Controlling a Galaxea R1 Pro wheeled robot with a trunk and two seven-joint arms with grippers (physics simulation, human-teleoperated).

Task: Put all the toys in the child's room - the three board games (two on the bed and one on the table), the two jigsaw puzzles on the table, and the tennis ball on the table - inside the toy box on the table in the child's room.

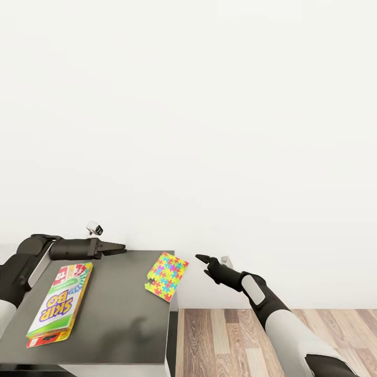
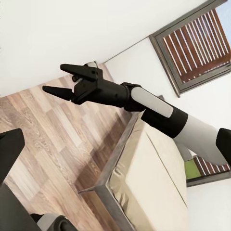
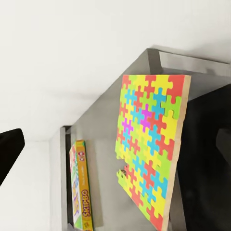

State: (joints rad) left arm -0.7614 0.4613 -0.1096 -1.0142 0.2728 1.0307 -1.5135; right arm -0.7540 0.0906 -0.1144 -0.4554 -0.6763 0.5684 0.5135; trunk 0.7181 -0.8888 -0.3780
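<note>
A flat jigsaw puzzle box with a bright multicoloured interlocking-piece lid (image 1: 167, 275) lies at the dark grey table's (image 1: 120, 314) far right corner. Just off that corner, the right end effector (image 1: 201, 258) hovers released. The left end effector (image 1: 119, 248) at the table's far edge: open and empty.

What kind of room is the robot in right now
Probably a child's bedroom: a Skip-Bo game and a bright jigsaw puzzle lie on a dark desk, and a bed stands on the wood floor.

A bright multicoloured jigsaw puzzle (image 1: 166, 276) lies flat, overhanging the dark table's (image 1: 115, 319) far corner.
</note>
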